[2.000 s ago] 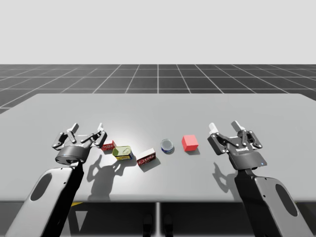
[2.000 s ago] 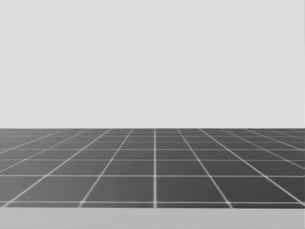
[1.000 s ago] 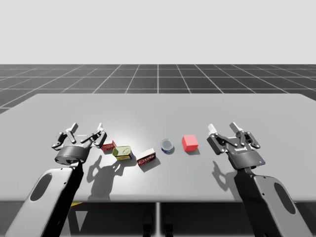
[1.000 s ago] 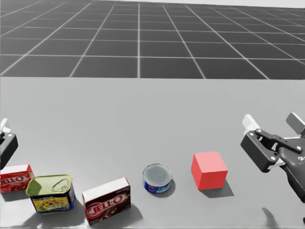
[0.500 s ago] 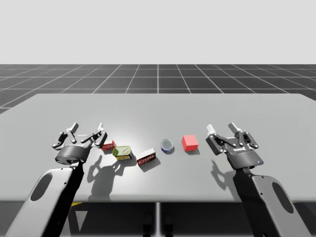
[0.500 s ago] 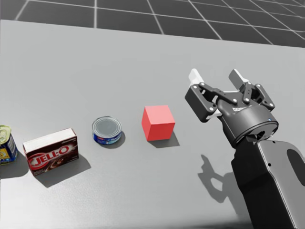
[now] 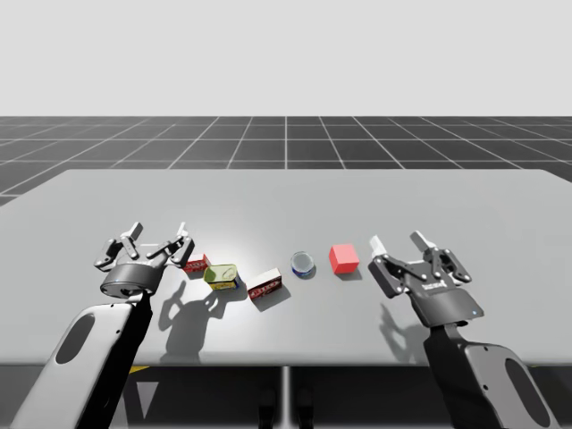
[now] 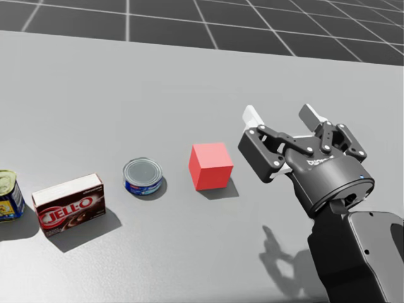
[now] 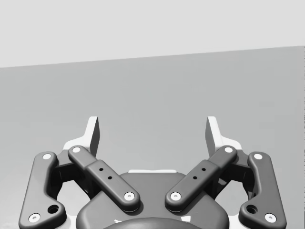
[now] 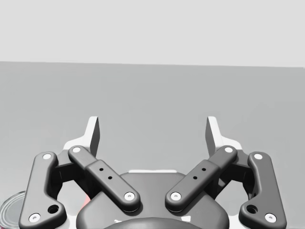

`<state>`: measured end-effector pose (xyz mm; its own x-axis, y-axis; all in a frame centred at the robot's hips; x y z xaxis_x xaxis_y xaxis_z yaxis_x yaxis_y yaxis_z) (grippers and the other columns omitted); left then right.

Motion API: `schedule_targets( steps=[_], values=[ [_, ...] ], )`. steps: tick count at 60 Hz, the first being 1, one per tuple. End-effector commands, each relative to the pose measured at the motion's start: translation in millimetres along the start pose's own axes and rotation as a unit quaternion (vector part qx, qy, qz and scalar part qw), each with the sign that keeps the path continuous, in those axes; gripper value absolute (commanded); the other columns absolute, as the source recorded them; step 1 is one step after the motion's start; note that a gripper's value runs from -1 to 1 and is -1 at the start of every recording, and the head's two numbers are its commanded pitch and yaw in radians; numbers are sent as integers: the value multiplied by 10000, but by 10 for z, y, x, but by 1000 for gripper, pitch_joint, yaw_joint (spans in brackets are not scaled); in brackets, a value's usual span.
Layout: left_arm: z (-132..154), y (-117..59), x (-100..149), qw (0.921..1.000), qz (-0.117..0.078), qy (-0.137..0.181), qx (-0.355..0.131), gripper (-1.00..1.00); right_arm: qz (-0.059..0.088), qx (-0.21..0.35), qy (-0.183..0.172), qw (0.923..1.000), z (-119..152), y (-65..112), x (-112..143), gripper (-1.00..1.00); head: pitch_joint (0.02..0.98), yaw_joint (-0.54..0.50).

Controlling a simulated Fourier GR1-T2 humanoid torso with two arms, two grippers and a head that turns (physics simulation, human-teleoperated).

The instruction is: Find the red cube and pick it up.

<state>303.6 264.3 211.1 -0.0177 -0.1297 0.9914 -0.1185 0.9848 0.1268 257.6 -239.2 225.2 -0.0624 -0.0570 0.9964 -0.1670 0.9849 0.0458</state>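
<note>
Grey table (image 7: 286, 206) holds the red cube (image 7: 344, 258) near its middle, free-standing, a round can (image 7: 303, 263) just beside it. The cube lies just left of my right gripper (image 7: 397, 243), whose jaws stand apart and empty. My left gripper (image 7: 157, 231), likewise spread, sits well apart, so I'd reach with the right.

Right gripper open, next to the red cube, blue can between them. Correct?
Not quite. The blue can sits on the far side of the red cube from the right gripper, so the cube lies between can and gripper. The head view shows it. The gripper is open and next to the cube.
</note>
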Motion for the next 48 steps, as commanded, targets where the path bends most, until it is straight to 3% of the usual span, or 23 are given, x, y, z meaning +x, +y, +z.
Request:
schedule_targets(
  steps=[1, 21, 27, 41, 48],
  values=[
    [-2, 4, 4, 10000, 61, -45, -49, -1000, 30, 83, 255, 9996, 184, 167, -165, -1000, 772, -243],
    [-5, 20, 20, 9995, 269, -58, -151, -1000, -121, 156, 615, 9979, 353, 351, -424, -1000, 777, -246],
    [-3, 28, 32, 9988, 433, -19, -245, -1000, -101, 119, 719, 9973, 319, 375, -506, -1000, 780, -245],
    [3, 30, 42, 9985, 477, -39, -254, -1000, -188, 151, 1036, 9943, 177, 452, -746, -1000, 784, -244],
    [6, 31, 44, 9986, 470, -46, -248, -1000, -120, 147, 1112, 9936, 91, 505, -820, -1000, 785, -243]
  ],
)
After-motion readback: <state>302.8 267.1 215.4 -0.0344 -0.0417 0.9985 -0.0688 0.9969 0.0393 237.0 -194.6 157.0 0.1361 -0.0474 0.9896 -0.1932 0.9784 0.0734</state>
